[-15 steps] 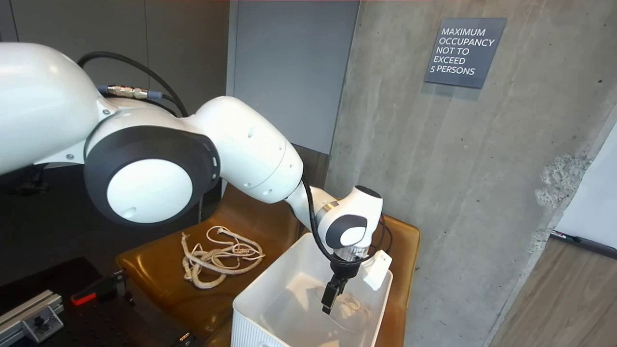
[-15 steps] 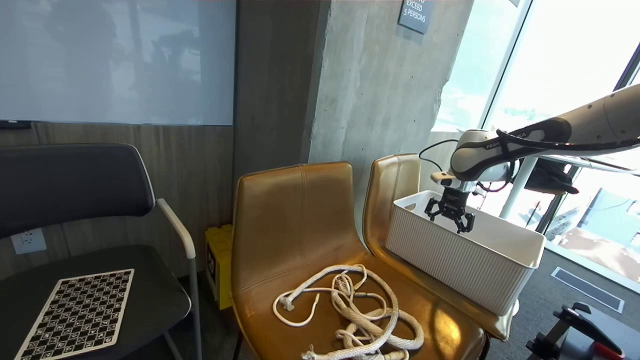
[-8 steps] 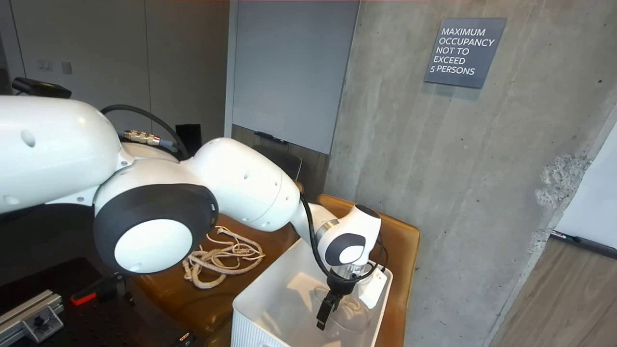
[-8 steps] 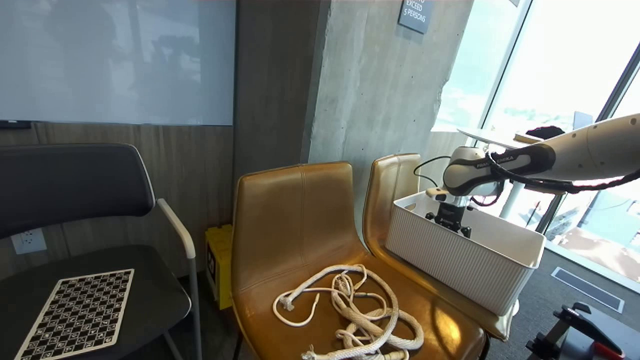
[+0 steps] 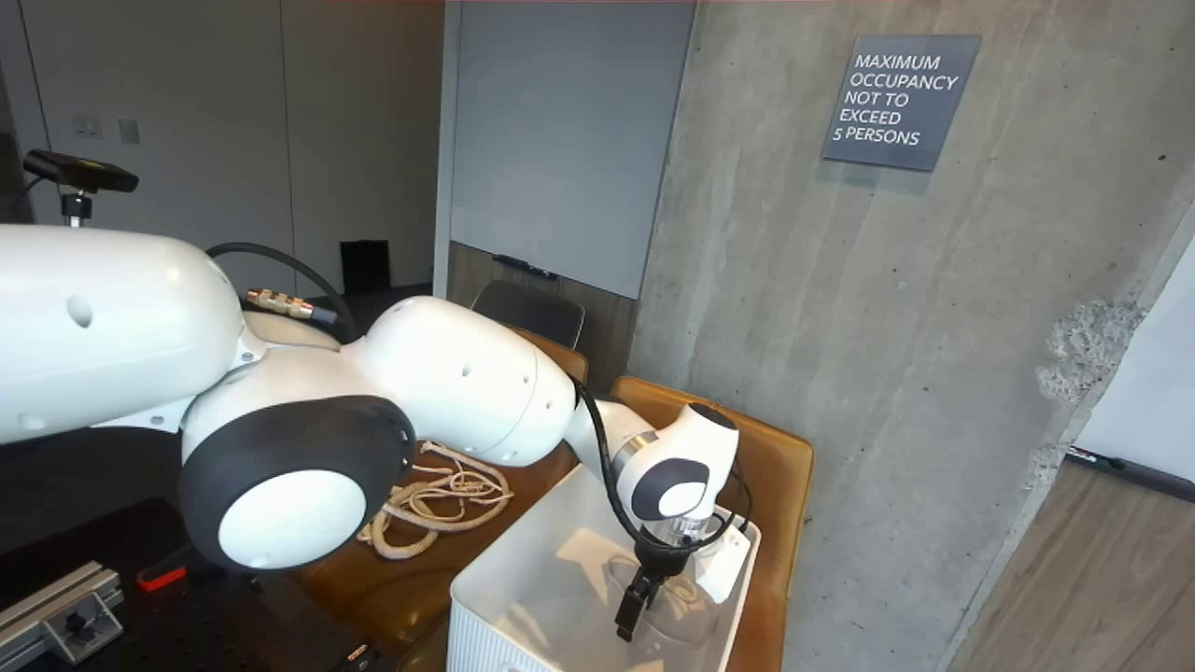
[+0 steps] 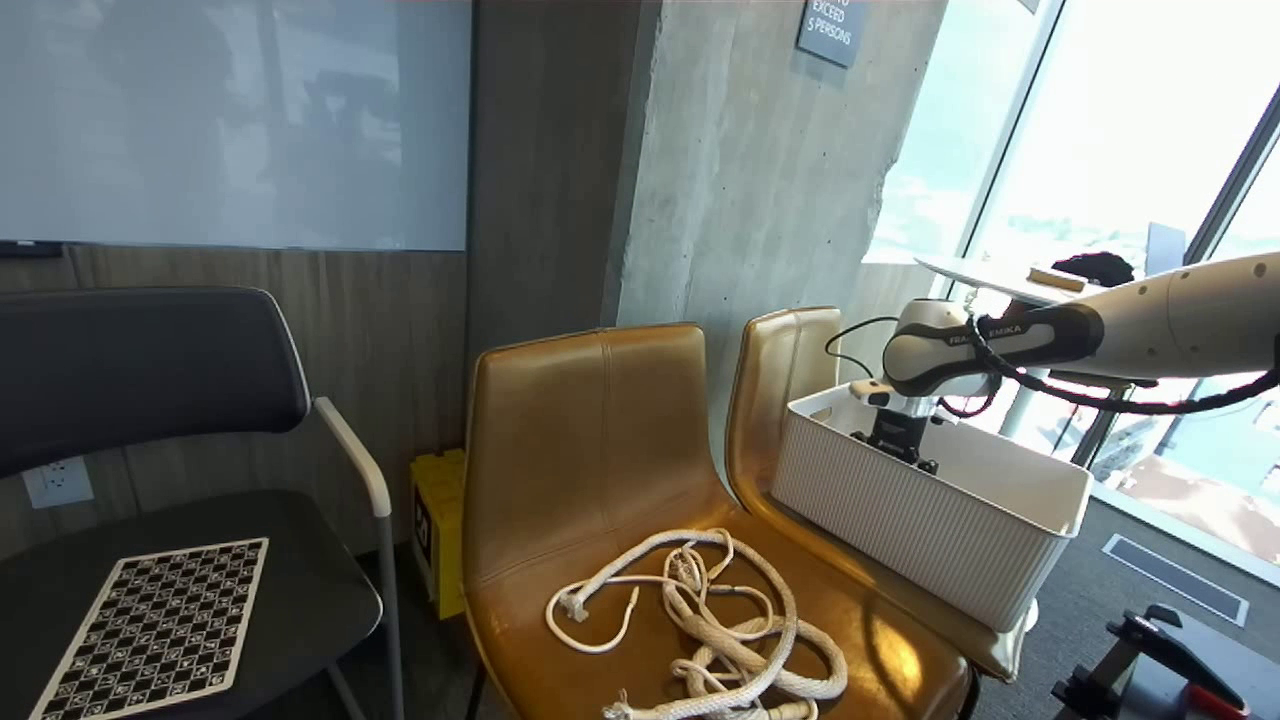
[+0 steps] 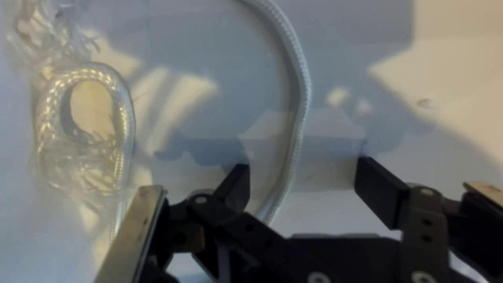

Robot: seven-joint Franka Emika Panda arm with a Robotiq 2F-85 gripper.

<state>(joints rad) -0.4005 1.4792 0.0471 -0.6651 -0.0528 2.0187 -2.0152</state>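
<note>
At the wrist view's bottom, the gripper (image 7: 302, 184), now deeper in the white bin (image 6: 900, 530), holds nothing (its jaws stand apart); down the centre, the pale cord (image 7: 305, 92) crosses their gap, so it seems within grasp.

Your white braided cord (image 7: 305, 92): thin, slack, lying in a curve inside the ribbed white bin (image 6: 905, 525); a shiny braided loop (image 7: 125, 114) beside it.

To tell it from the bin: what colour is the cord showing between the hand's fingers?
The cord looks greyish white, finely braided; the wrist view shows it best.
</note>
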